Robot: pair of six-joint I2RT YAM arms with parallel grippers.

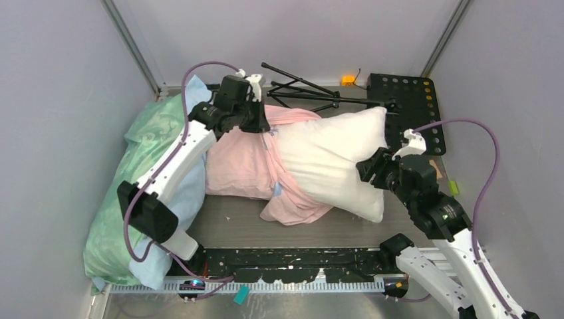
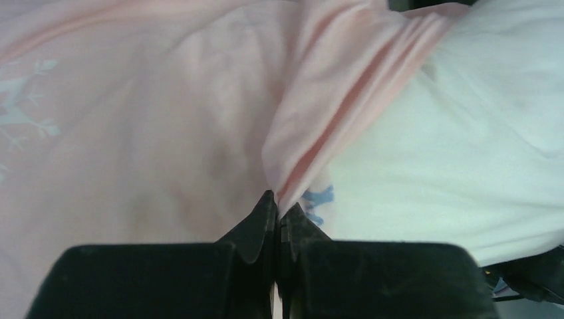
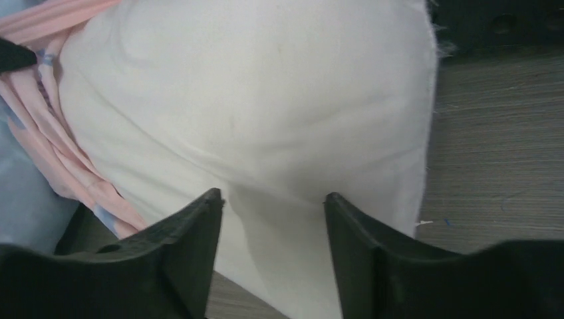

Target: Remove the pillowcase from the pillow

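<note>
The pale pink pillowcase is bunched over the left half of the white pillow; the pillow's right half is bare. My left gripper sits at the far edge of the case and is shut on a fold of the pillowcase at its gathered hem, beside blue lettering. In the left wrist view the gripper pinches that fold, with the bare pillow to the right. My right gripper is open at the pillow's right end; its jaws are over the white pillow with nothing between them.
Green and light blue bedding is piled along the left side under the left arm. A black tripod and a black perforated plate lie at the back. Bare grey tabletop shows in front of the pillow.
</note>
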